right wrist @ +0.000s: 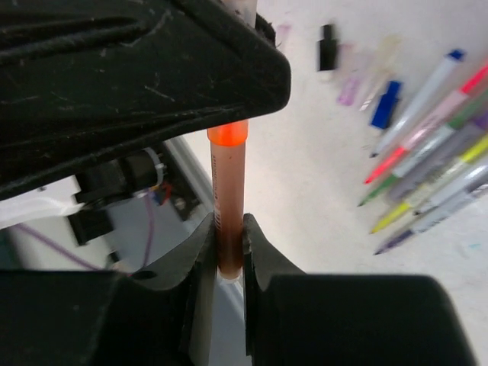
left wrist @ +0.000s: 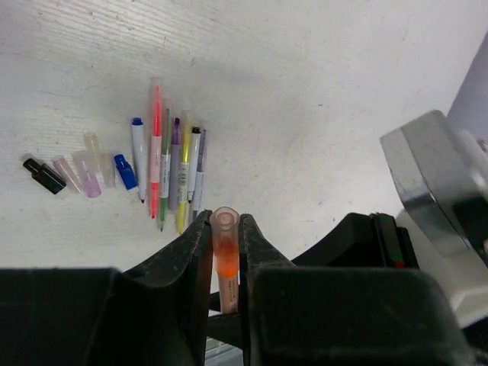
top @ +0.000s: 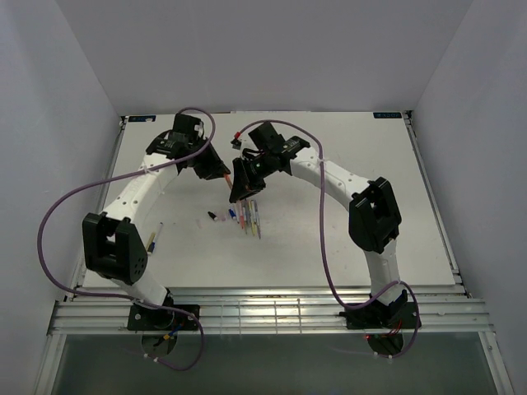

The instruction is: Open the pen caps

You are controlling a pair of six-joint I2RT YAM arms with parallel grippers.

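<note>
Both grippers hold one orange pen (top: 226,177) in the air above the table. My left gripper (left wrist: 224,221) is shut on its clear cap (left wrist: 224,227), with the orange tip showing inside the cap. My right gripper (right wrist: 229,229) is shut on the brownish pen body (right wrist: 227,191), and the left gripper's black fingers (right wrist: 152,69) cover the pen's other end. Several uncapped pens (left wrist: 171,171) lie side by side on the table below. Loose caps lie to their left: black (left wrist: 43,175), pink (left wrist: 67,174), clear purple (left wrist: 88,179) and blue (left wrist: 125,171).
The row of pens (top: 249,218) and the loose caps (top: 216,216) lie mid-table, just in front of the grippers. Two more pens lie apart, beside the left arm's elbow. White walls enclose the table on three sides.
</note>
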